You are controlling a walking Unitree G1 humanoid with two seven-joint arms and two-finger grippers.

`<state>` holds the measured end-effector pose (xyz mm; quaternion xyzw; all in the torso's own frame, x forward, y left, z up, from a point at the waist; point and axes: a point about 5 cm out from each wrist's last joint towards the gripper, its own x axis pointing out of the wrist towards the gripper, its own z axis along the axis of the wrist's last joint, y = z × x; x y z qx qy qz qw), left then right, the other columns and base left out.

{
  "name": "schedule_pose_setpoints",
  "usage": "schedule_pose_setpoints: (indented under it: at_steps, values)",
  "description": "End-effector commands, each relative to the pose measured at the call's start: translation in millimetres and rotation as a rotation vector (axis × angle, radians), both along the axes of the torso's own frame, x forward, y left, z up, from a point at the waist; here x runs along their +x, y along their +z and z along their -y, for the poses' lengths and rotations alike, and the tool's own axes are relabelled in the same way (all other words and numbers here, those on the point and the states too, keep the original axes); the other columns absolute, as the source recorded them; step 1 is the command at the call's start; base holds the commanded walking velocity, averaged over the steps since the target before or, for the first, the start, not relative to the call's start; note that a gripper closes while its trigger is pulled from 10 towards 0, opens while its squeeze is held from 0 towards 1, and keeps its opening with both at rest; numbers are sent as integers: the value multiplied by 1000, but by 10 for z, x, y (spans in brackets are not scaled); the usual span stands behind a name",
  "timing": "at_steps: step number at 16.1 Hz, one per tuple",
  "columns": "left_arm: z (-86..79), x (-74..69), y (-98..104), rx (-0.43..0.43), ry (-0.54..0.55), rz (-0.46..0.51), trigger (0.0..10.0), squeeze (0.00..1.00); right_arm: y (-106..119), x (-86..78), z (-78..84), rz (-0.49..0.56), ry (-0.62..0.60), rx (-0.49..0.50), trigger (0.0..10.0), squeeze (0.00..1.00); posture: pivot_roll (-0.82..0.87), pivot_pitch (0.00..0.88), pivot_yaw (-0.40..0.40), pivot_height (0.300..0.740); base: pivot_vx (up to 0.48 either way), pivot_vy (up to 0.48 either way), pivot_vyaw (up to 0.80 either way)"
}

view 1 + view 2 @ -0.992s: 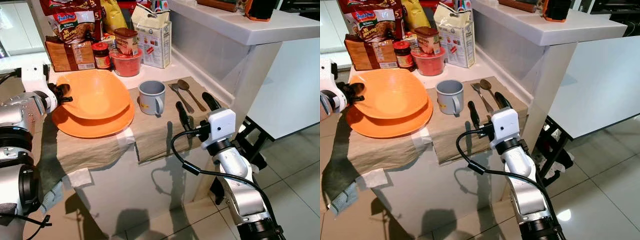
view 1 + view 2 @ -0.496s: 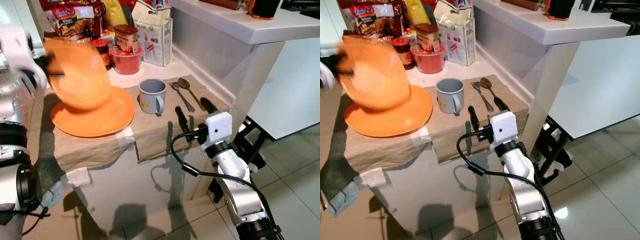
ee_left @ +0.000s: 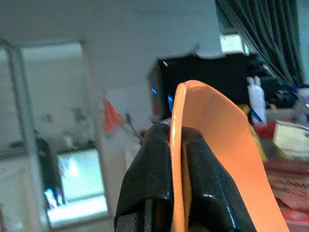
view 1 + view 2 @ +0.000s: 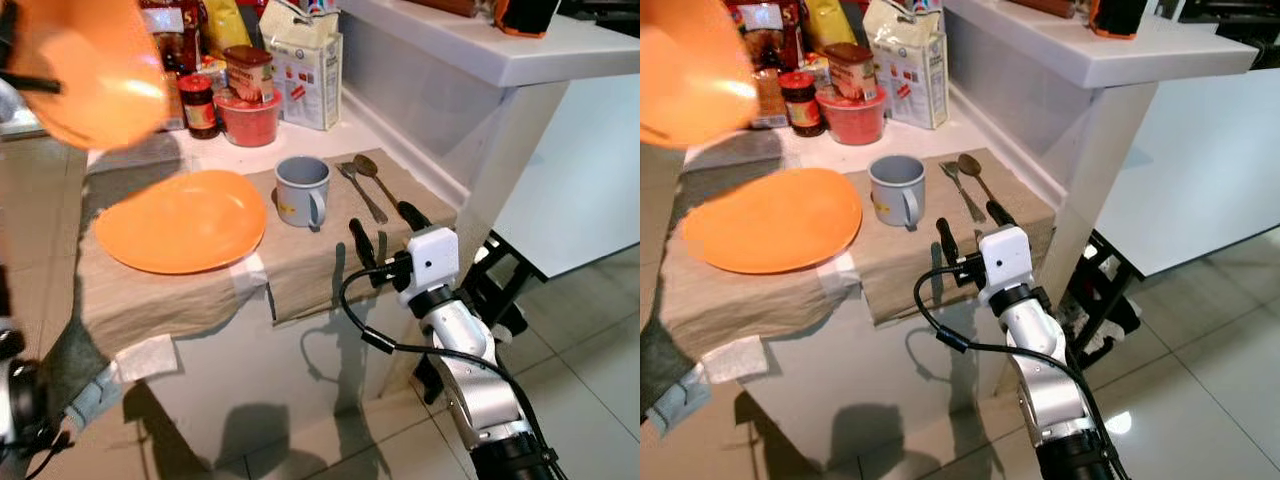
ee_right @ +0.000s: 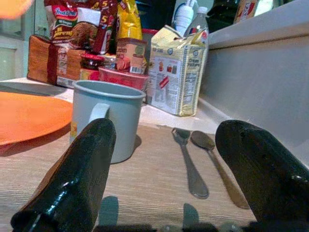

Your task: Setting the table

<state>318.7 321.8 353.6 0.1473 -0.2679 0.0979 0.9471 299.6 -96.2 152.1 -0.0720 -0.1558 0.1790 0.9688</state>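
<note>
My left gripper (image 3: 177, 133) is shut on the rim of an orange bowl (image 4: 85, 75), which it holds high above the table's far left, blurred. Below it an orange plate (image 4: 180, 220) lies bare on the beige cloth (image 4: 190, 300). To the right of the plate a grey mug (image 4: 303, 190) stands upright. A fork (image 4: 362, 193) and a spoon (image 4: 378, 180) lie side by side beyond it. My right gripper (image 4: 385, 228) hovers open at the table's near right edge, pointing at the mug (image 5: 108, 118) and cutlery, with nothing between its fingers (image 5: 72, 179).
Noodle packets, a jar (image 4: 198, 105), a red tub (image 4: 250, 120) and a carton (image 4: 305, 70) crowd the back of the table. A white counter (image 4: 480, 60) rises on the right. A dark frame (image 4: 500, 290) stands under it on the tiled floor.
My left gripper has lifted the orange bowl off the plate, up and to the left. The plate now lies uncovered. My right gripper has barely moved.
</note>
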Motion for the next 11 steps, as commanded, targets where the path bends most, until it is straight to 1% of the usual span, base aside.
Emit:
schedule_pose_setpoints:
  at_steps: [1,2,3,4,5,7,8,9,10,11]
  values:
    - [-34,-207,141,61,43,104,0,0,77,30,48,34,-12,18,10000,0,67,0,-17,736,0,0,0]
    - [-44,-268,149,87,61,127,0,0,85,33,57,40,-16,21,10000,0,69,0,-17,736,0,0,0]
    - [-65,-374,112,95,93,146,0,0,97,41,69,51,-23,23,10000,0,77,0,-21,736,0,0,0]
    - [-49,-420,14,83,103,128,0,0,100,47,65,57,-22,19,10000,0,79,0,-23,736,0,0,0]
    - [-7,-435,-110,71,103,101,0,0,98,52,58,59,-20,17,10000,0,85,0,-27,736,0,0,0]
    - [88,-441,-340,-1,88,60,0,0,95,59,44,61,-16,14,10000,0,85,0,-29,736,0,0,0]
    - [166,-468,-402,-4,87,68,0,0,96,58,39,67,-13,7,10000,0,87,0,-33,736,0,0,0]
    - [166,-468,-402,-4,87,68,0,0,96,58,39,67,-13,7,10000,0,87,0,-33,736,0,0,0]
    - [271,-480,-489,-19,87,62,0,0,97,61,42,77,-12,1,10000,0,88,0,-36,736,0,0,0]
    - [335,-468,-527,-33,75,47,0,0,92,60,48,78,-11,-1,10000,0,85,0,-38,736,0,0,0]
